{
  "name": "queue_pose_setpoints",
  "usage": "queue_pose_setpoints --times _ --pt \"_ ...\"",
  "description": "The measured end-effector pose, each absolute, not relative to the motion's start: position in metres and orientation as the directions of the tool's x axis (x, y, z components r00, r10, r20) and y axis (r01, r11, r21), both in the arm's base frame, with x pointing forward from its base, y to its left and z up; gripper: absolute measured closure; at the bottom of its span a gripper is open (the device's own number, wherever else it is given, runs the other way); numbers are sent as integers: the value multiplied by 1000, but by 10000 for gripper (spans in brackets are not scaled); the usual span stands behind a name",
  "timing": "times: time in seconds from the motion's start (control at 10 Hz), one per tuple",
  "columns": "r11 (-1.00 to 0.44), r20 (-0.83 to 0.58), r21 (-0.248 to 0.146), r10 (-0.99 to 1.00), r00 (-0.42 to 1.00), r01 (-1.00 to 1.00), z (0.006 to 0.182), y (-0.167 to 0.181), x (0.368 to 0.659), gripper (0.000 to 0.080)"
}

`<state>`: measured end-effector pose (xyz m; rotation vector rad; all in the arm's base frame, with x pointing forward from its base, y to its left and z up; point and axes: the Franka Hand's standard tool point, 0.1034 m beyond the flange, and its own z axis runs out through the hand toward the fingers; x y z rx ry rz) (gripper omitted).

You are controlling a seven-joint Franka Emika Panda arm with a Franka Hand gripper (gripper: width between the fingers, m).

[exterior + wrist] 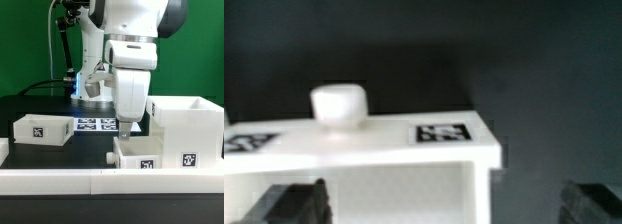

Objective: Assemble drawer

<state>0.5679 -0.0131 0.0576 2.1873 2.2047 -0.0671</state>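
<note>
The tall boxy shell (188,122) stands at the exterior view's right, with a tag low on its front. One low tray (42,128) lies at the left. The second tray (138,153) sits beside the shell, just behind the front rail. In the wrist view this tray (375,150) shows a round white knob (340,103) and two tags on its front face. My gripper (126,130) hangs right over this tray. It is open (441,205). One finger (295,202) is over the tray's inside and the other (590,202) is outside its side wall, over the black table.
The marker board (97,124) lies flat behind the gripper, between the two trays. A long white border rail (70,181) runs along the table's front edge. The robot's base stands at the back, before a green wall.
</note>
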Motion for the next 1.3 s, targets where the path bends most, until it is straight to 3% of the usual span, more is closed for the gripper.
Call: queue_pose_setpoints --times 0.2,0.7,1.0,1.3 --pt "40 -61 -35 997 -42 999 54 -23 586 151" --pt "51 -27 -37 998 -52 998 52 -41 585 151" --pt "93 98 -28 991 -90 995 43 -57 583 151" --pt "77 229 -63 972 -61 995 27 -56 583 151"
